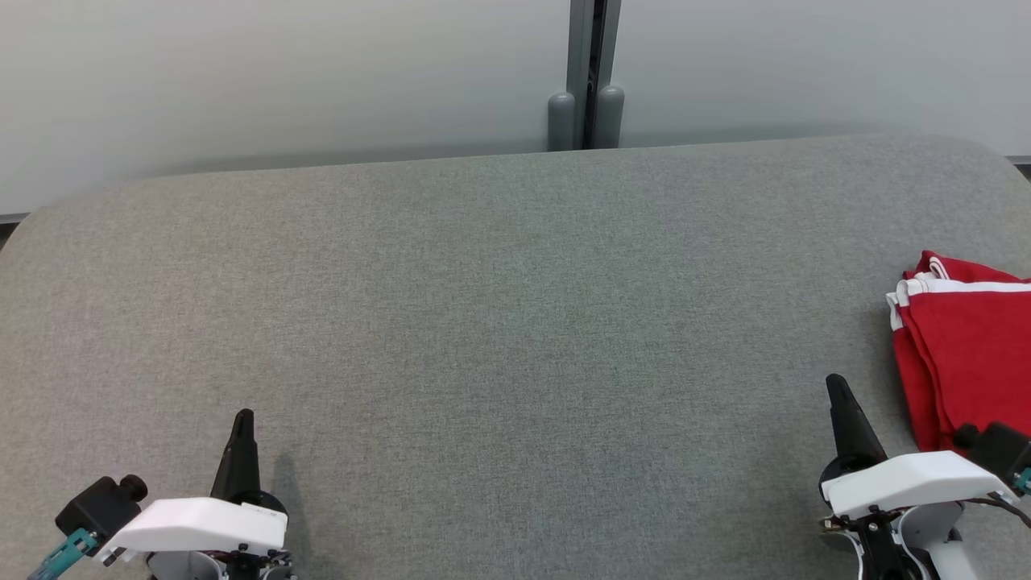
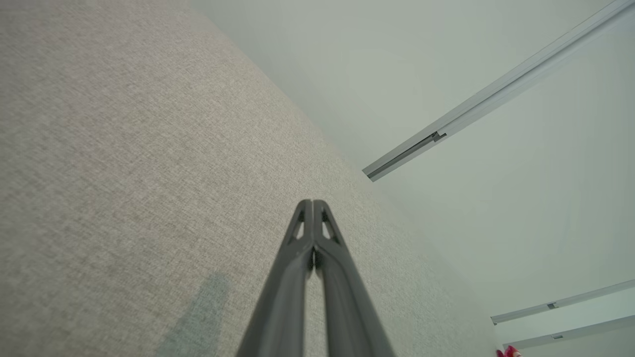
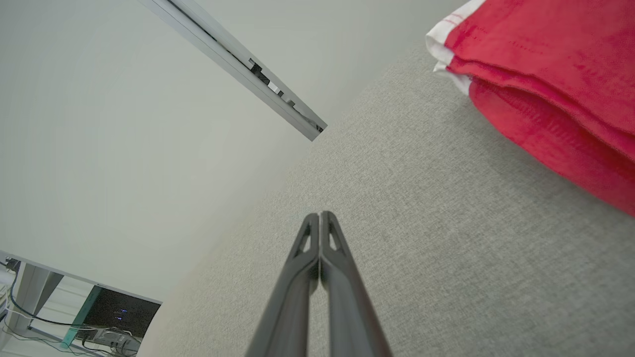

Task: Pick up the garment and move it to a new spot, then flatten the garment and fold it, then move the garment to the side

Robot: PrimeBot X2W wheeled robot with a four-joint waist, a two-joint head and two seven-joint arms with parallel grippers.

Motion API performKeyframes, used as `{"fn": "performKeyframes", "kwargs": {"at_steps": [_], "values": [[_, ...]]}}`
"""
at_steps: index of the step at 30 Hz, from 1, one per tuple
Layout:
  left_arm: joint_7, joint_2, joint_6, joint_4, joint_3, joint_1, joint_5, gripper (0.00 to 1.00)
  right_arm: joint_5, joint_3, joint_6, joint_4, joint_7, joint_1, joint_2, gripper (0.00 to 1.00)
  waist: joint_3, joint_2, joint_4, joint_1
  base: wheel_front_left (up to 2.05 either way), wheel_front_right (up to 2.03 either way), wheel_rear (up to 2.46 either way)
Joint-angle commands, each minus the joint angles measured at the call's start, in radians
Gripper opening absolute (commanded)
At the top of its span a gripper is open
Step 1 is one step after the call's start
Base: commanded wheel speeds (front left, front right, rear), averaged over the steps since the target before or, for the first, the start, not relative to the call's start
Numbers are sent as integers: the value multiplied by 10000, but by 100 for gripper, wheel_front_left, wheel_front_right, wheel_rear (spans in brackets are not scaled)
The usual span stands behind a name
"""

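The garment [image 1: 962,354] is red with white trim and lies folded in layers at the right edge of the grey fabric table [image 1: 499,322]. Its stacked red folds [image 3: 550,84] fill the upper right of the right wrist view. My right gripper [image 1: 835,383] sits just left of the garment, apart from it, fingers pressed together [image 3: 320,216] and holding nothing. My left gripper [image 1: 243,417] rests at the lower left of the table, far from the garment, also shut and empty [image 2: 312,203]. A small red bit of the garment [image 2: 508,352] peeks in at the bottom right of the left wrist view.
A pale wall [image 1: 282,72] with a grey vertical post [image 1: 586,72] stands behind the table's far edge. In the right wrist view, a dark box with small lights [image 3: 116,312] and cables sit on the floor beyond the table.
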Motion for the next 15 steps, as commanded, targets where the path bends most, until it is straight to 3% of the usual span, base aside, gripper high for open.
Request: {"fn": "performKeyframes", "kwargs": {"at_steps": [1,15], "values": [[85,67,-72,-193,90,-215,-354,0,366,-72,1,-215,103,3,-84,0,-16,0,6,0,0,0,0],[512,81,-217,-428,260,-239,-1921,0,1979,-363,1,-543,533,144,-103,0,-154,0,47,0,0,0,0]]}}
